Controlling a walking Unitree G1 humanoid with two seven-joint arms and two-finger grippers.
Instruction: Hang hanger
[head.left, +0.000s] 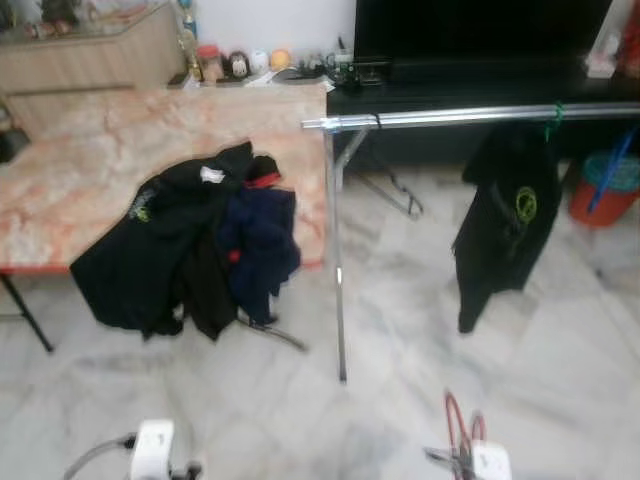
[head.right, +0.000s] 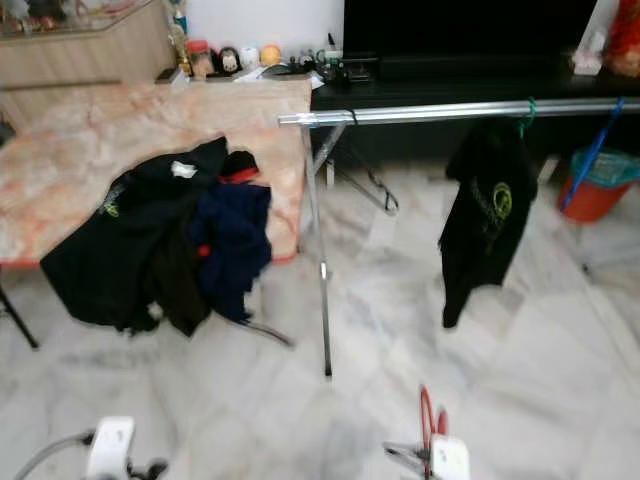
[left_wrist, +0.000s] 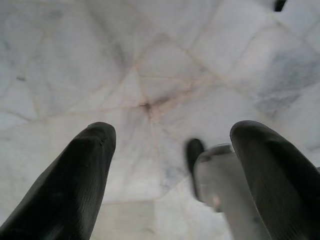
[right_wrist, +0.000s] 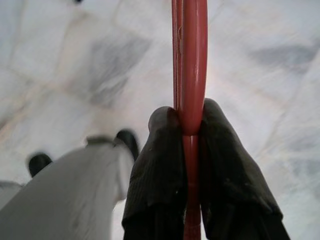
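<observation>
Right gripper (right_wrist: 187, 125) hung low over the marble floor (head.left: 560, 330), fingers (right_wrist: 160, 165) clamped on the red hanger (right_wrist: 190, 60), well short of the rail (head.left: 470, 117). Left gripper (left_wrist: 172, 165) also pointed down at the floor, fingers wide apart, holding nothing. Black shirt (head.left: 505, 215) hung on the rail; clothes (head.left: 190, 240) draped off the table (head.left: 70, 170).

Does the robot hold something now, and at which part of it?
The right gripper is shut on the red hanger, pinching its thin red bar. The left gripper is open and holds nothing.
</observation>
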